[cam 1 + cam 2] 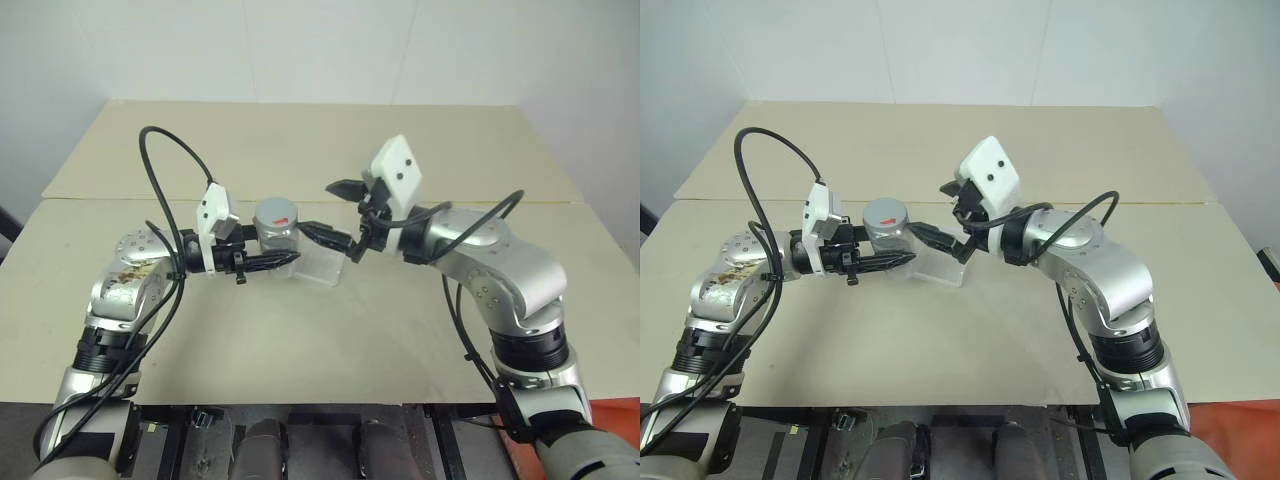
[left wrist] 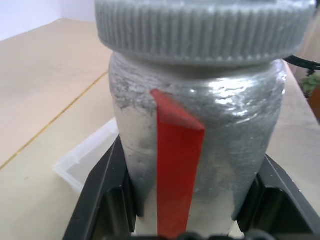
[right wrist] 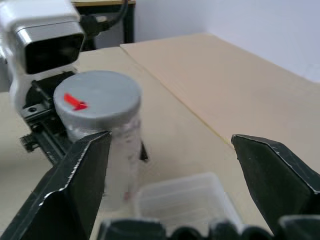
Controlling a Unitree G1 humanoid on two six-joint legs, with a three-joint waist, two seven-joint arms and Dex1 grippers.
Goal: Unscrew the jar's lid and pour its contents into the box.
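Note:
The silvery-grey jar (image 1: 277, 236) stands upright above the table with its grey lid (image 1: 277, 213) on; a small red mark shows on top of the lid. My left gripper (image 1: 283, 250) is shut on the jar's body from the left, and in the left wrist view its fingers (image 2: 107, 195) clamp both sides of the jar (image 2: 225, 130) under the ribbed lid (image 2: 205, 25). My right gripper (image 1: 340, 212) is open just right of the lid, not touching it. The clear box (image 1: 318, 265) lies on the table below and right of the jar. The contents are hidden inside the jar.
The beige table (image 1: 300, 340) has a seam running across behind the arms, with a second board (image 1: 300, 140) beyond it. A black cable (image 1: 160, 150) loops above my left arm, and another (image 1: 465, 320) hangs by my right arm.

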